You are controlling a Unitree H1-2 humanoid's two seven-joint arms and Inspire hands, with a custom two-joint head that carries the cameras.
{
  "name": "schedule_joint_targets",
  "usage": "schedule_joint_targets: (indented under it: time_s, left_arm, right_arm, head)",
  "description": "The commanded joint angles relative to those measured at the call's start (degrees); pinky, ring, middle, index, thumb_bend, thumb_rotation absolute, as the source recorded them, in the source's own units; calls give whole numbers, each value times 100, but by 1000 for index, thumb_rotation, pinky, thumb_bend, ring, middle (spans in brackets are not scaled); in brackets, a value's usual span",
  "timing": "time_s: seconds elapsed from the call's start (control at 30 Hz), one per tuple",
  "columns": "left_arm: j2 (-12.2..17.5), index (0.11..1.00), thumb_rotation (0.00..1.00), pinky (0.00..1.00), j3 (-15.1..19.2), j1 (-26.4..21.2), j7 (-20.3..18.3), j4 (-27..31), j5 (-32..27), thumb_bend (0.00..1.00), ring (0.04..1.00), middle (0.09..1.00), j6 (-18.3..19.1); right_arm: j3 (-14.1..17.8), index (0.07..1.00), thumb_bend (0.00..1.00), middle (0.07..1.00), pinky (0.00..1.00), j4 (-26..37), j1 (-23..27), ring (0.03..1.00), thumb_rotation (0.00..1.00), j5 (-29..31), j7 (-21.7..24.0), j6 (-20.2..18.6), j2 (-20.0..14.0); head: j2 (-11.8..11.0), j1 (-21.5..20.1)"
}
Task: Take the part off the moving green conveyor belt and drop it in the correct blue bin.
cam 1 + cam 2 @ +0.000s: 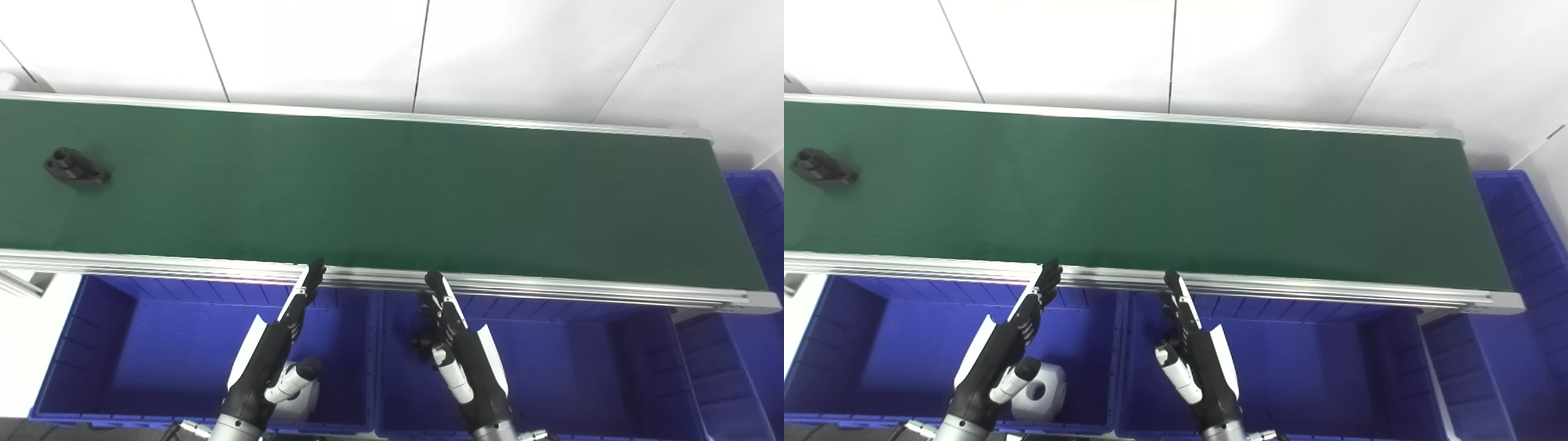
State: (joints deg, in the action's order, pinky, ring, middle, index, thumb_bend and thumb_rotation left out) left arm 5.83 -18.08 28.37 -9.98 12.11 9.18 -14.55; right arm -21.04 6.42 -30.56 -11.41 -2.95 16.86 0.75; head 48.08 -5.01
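1. The black part (76, 168) lies at the far left of the green conveyor belt (392, 196), well apart from both hands.
2. It looks rigid, light moulded plastic: a flat flange with a raised tubular boss. Pinching across the boss seems surest.
3. Left hand (272, 349) and right hand (456, 349) hover over the blue bins (153, 343), fingers (312, 275) extended and spread, holding nothing.

Left hand (995, 358) and right hand (1194, 355) side by side over the blue bins, fingers straight and apart, holding nothing, fingertips reaching up to the near rail of the green conveyor belt (1151, 196). Just below the left hand, in the left blue bin (863, 343), a white part (1044, 392) lying on the floor, partly hidden by the thumb. Far off to the upper left of the left hand, a black part (822, 168) flat on the belt near the picture's edge, well apart from both hands.
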Motion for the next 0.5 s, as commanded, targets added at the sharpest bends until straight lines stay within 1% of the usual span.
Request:
schedule_joint_targets:
  time_s: [0.0,0.23,0.47]
  left_arm:
    - [-9,1000,937,1000,-2,6,61,33,-17,984,1000,1000,-237]
    - [-10,1000,927,1000,0,2,61,7,-27,975,1000,1000,-278]
    - [7,1000,916,1000,-15,6,12,23,-92,972,1000,1000,-217]
  right_arm:
    - [-7,999,900,986,917,85,-7,939,991,-5,19,299,48]
    - [-17,997,888,985,921,47,0,939,986,32,44,342,41]
    - [-19,996,889,984,921,32,-7,939,989,18,51,350,50]
  head:
    - [-6,24]
    - [-1,16]
    - [2,5]
